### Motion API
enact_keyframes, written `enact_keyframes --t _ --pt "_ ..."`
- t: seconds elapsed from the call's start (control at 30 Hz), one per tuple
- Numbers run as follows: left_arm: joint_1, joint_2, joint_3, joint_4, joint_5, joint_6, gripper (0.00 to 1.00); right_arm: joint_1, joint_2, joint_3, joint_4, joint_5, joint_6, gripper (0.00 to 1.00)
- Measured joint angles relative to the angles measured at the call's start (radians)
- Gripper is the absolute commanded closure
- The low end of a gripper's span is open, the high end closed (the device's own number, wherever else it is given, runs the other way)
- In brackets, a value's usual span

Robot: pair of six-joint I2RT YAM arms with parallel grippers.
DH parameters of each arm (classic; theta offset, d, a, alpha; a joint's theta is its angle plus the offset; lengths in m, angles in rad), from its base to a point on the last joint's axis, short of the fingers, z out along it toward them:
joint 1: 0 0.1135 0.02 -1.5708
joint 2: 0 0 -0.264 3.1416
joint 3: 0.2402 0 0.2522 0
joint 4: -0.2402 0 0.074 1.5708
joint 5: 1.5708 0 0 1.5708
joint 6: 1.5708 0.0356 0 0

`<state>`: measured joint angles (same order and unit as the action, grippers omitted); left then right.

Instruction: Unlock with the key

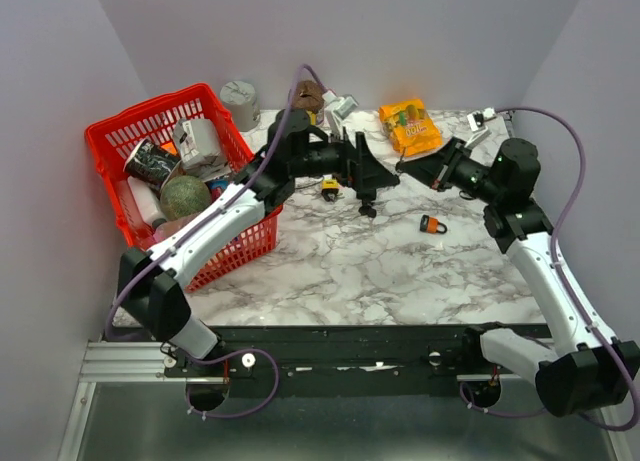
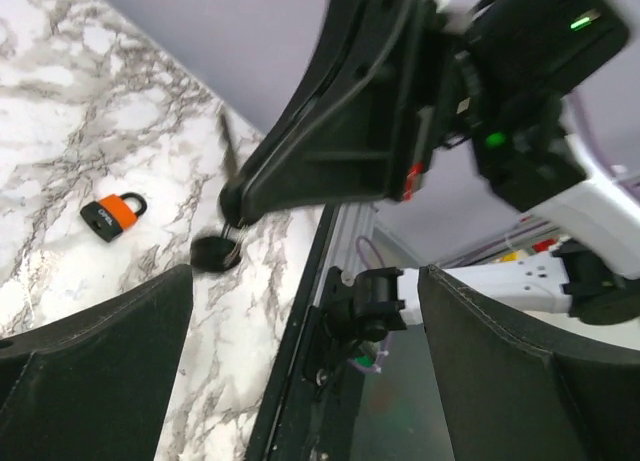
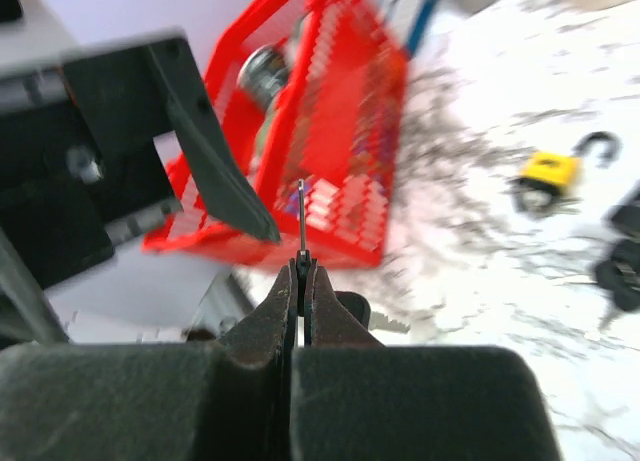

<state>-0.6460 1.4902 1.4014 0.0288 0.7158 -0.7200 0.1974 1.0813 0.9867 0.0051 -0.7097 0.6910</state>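
Now the right hand (image 3: 302, 266) is shut tight. It pinches a thin metal key (image 3: 301, 216) at its tips, and the key sticks straight out. The left hand (image 1: 372, 176) is wide open and holds nothing. It hangs over the middle of the table (image 1: 400, 271), just beside the right hand. An orange padlock (image 1: 433, 224) lies shut on the table, closer to the right arm. A yellow padlock (image 1: 328, 188) lies near the red basket (image 1: 110, 131), with its loop open.
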Motion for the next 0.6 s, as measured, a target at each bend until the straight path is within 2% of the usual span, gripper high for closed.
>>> enact_keyframes --t 0.13,0.4,0.6 --pt "-0.055 0.145 0.051 -0.047 -0.013 0.089 0.01 -0.066 -0.051 0.072 -0.101 0.105 -0.011 0.99" --pt "-0.160 0.468 0.237 -0.210 -0.088 0.257 0.01 -0.069 -0.211 0.213 -0.211 0.269 -0.064 0.99" --pt "-0.175 0.756 0.554 -0.380 -0.259 0.210 0.01 -0.069 -0.292 0.218 -0.286 0.314 -0.091 0.99"
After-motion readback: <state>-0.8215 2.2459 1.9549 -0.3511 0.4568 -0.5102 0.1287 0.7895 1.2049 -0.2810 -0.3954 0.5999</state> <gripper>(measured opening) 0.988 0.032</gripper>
